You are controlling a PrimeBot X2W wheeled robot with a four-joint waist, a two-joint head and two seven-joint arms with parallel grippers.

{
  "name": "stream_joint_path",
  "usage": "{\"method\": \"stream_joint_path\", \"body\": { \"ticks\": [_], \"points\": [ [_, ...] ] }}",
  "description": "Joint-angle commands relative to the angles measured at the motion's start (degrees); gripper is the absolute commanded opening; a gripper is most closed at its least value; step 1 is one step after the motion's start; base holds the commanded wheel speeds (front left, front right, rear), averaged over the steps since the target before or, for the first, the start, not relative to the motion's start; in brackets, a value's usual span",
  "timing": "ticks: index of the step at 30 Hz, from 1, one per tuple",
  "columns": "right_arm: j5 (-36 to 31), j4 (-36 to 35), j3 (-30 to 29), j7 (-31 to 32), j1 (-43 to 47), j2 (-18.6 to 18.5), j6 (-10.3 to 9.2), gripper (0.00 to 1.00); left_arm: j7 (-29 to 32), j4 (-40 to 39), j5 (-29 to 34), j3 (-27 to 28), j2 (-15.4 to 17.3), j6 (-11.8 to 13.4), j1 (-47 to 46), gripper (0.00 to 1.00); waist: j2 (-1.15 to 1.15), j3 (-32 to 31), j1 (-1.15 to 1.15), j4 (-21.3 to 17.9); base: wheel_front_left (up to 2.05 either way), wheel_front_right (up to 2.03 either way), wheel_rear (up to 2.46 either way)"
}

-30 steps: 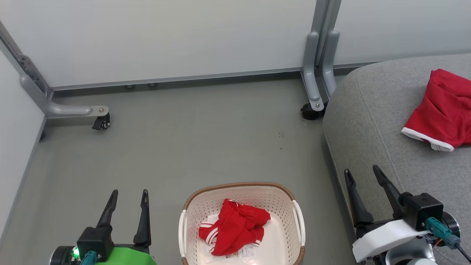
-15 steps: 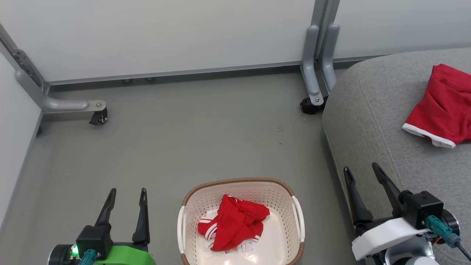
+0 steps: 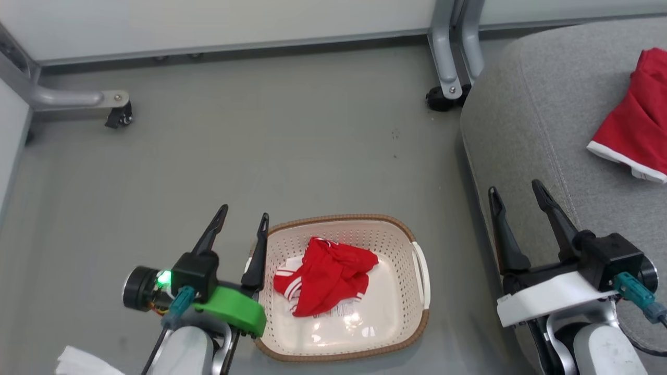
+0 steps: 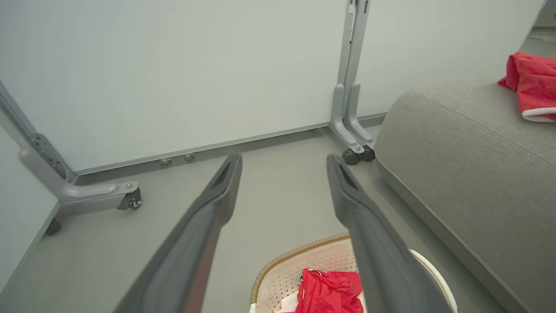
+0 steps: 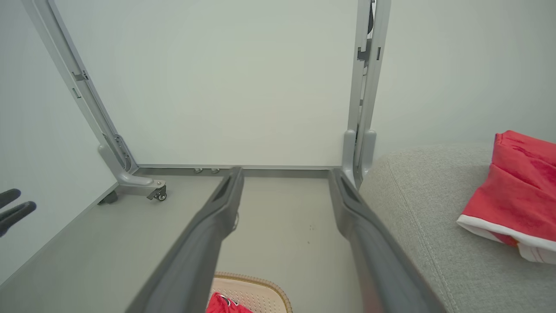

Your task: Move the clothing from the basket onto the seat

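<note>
Beside the basket, my left hand has swung in, wide and empty, ready for the red top; right hand likewise wide.

Right tool wide open over the floor, seat on its right.
Its two dark fingers rise from the bottom edge, spread apart, with grey floor between them. At the bottom edge sit a curve of the basket rim and a scrap of red top inside it. The grey seat takes the right side, and red shorts with a white hem lie on it. Behind are a pale wall, grey posts and a caster. The left tool tips show at the left edge.
</note>
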Motion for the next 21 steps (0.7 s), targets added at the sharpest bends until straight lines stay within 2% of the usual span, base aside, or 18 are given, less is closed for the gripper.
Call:
{"method": "stream_joint_path", "body": {
  "ticks": [1,12,21],
  "points": [
    [-0.46,-0.66,0.10,-0.36,-1.57,-0.15,0.00,1.00,-0.03,1.36,-0.16,-1.03,0.03,-0.15,-2.43,1.00,0.00,6.87,0.00,-1.63,0.00,0.00,0.00],
    [0.06,-1.37,1.27,-3.20,-9.36,-0.14,0.00,1.00,-0.05,14.59,1.46,-12.19,-0.07,-0.52,-16.75,1.00,0.00,22.68,0.00,-5.07,0.00,0.00,0.00],
    [1.00,-0.51,2.54,-5.99,-13.87,-0.12,0.00,1.00,-0.04,26.13,-0.15,-18.33,-0.12,-0.52,-26.83,1.00,0.00,32.49,0.00,-7.45,0.00,0.00,0.00]
  ]
}}
